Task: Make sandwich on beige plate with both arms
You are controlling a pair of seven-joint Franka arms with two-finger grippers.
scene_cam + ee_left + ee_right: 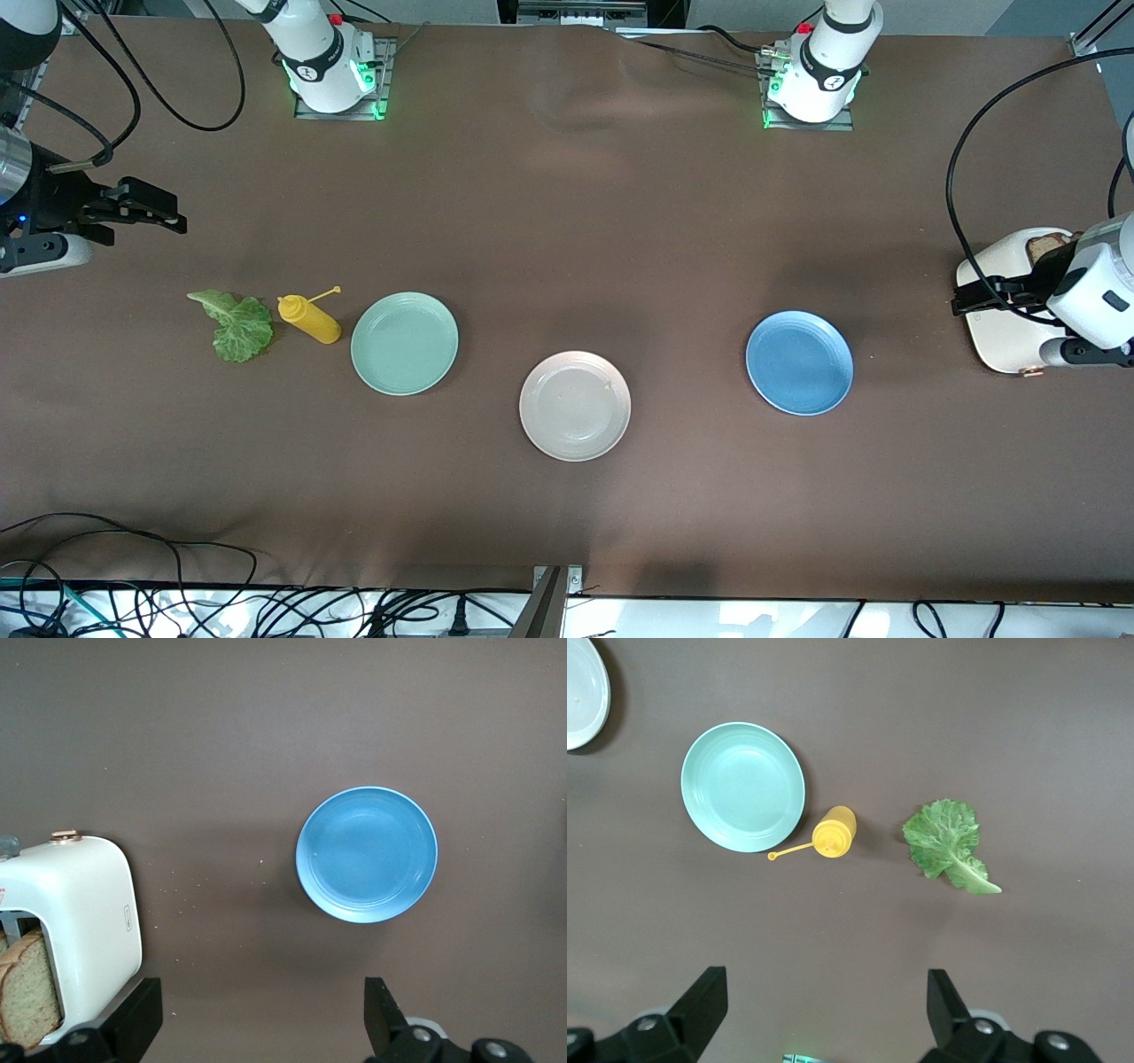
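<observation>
Beige plate (pixel 574 405) bare at lower centre of front view; lettuce leaf (pixel 236 325) at left, limp, tear-prone, best nipped at stem; bread (pixel 28 990) in toaster (pixel 1005 337) at right, light, crushable, taken by edges; left gripper (pixel 961 299) and right gripper (pixel 177 220) both spread, empty.
</observation>
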